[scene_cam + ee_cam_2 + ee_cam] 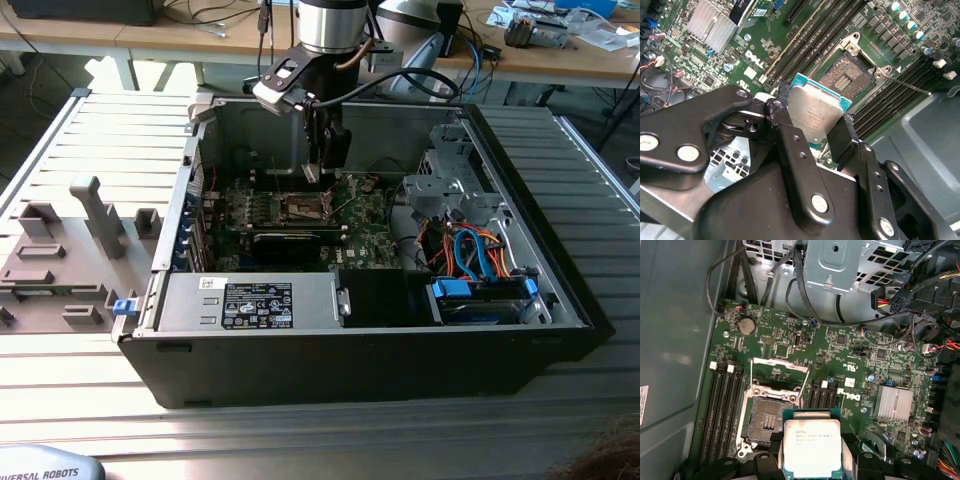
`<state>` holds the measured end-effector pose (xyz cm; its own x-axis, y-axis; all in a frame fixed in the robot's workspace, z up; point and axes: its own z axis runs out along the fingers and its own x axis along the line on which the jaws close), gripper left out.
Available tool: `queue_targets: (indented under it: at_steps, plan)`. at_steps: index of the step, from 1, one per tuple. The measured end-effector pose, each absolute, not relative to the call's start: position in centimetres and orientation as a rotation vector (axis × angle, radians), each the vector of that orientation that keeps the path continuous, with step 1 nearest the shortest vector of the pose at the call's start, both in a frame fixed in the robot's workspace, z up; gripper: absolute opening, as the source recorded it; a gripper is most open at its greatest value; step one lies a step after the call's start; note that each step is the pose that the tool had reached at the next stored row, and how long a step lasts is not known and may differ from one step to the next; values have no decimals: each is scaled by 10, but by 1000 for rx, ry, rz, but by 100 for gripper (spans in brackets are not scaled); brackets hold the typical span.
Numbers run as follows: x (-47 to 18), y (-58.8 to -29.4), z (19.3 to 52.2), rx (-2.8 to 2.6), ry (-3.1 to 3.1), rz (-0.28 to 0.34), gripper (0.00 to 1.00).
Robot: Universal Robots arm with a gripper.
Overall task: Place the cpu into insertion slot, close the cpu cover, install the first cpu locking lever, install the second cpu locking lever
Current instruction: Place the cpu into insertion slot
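The gripper (812,120) is clamped on the cpu (812,447), a flat square chip with a dull silver top and green rim, held just beside the bare insertion slot (771,415)

Slatted metal table (90,400) | open computer case (350,365) — grey holders (60,270), perhaps plastic

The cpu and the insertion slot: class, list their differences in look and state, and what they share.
The cpu has a silver top; the insertion slot has a dark centre. The cpu is gripped in the claw; the insertion slot sits empty in the green board. Both are square.
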<state>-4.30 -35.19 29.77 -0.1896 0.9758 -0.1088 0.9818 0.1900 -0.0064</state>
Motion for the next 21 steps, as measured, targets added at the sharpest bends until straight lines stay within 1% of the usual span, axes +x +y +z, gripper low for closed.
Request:
queue_targets:
  at_steps: [21]
  plan:
    - [-43,-352,297,1972,2337,-120,54]
